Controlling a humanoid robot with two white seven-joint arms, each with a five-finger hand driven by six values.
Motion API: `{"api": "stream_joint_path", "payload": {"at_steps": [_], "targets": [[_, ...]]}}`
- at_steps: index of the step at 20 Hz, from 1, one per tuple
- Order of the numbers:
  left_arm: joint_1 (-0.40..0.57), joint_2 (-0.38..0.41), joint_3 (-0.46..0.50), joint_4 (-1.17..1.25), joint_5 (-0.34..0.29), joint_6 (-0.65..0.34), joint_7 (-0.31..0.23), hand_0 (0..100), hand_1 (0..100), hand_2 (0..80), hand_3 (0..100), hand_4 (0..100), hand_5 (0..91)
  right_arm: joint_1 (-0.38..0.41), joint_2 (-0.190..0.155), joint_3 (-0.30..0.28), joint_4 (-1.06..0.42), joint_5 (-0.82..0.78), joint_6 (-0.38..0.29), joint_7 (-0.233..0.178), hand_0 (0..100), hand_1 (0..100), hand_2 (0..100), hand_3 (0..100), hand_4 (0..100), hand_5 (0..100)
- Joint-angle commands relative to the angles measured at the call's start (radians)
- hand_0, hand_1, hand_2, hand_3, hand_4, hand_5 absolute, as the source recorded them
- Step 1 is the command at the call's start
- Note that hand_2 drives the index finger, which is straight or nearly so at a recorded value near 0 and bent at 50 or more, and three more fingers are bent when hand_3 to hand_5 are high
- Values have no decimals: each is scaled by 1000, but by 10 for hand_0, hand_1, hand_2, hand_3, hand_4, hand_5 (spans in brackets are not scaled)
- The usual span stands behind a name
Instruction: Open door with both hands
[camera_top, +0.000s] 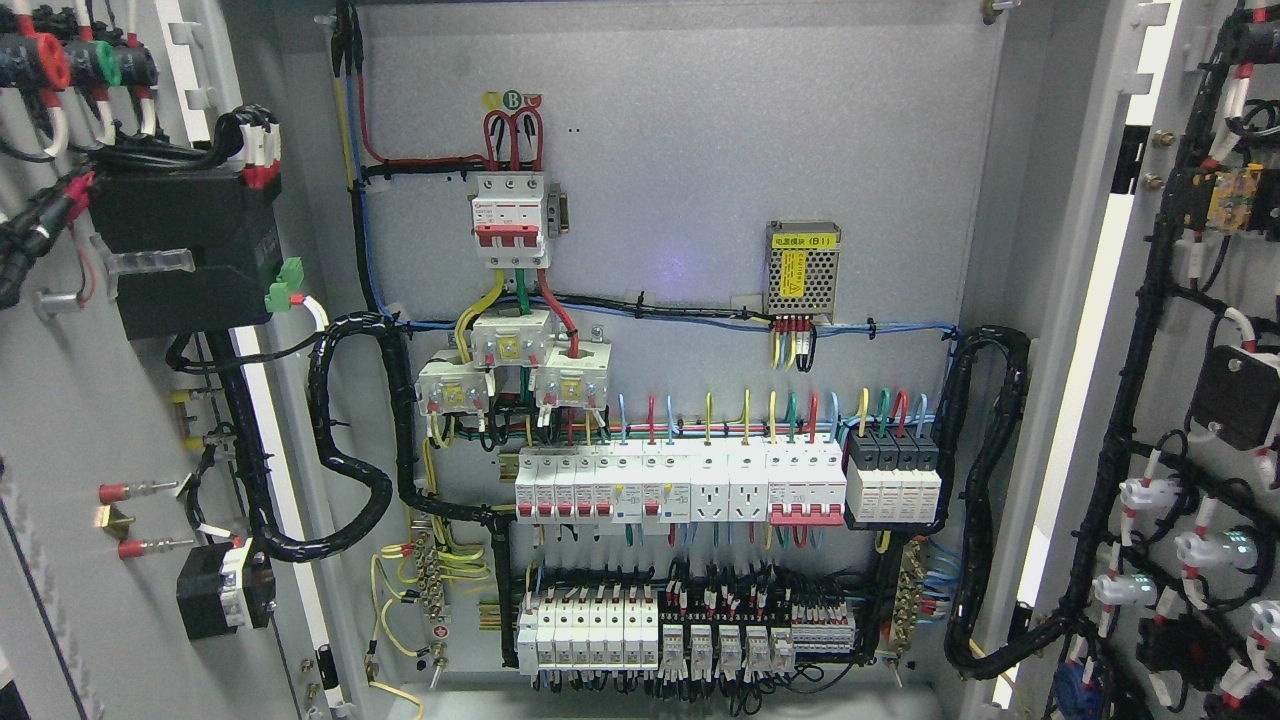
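Head view: both cabinet doors (80, 420) open

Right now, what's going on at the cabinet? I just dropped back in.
Both doors already stand open: the left door and the right door are swung out to the sides, wiring showing on their inner faces. The back panel with its rows of breakers is fully exposed. Neither robot hand is in view, so nothing is being handled.
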Motion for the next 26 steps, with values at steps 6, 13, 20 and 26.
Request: {"api": "stream_joint_path", "payload": {"at_steps": [6,13,20,26], "targets": [[109,72,-90,-556,32,-39,-1,0,0,0,0,0,0,299,-204,-152,-263,61,-189,-4,382,0,0,0,0,0],[134,91,-112,-627,30,-186,-1,0,0,0,0,0,0,356,-259,-229,-319,61,-362,-2,382,0,0,0,0,0],[102,80,-110,-647,13,-375,2,0,0,0,0,0,0,391,-310,-327,-383,61,-433,-2,382,0,0,0,0,0],[21,78,-103,-657,12,-577,9,0,0,0,0,0,0,412,-350,-454,-389,61,-442,-2,382,0,0,0,0,0]]}}
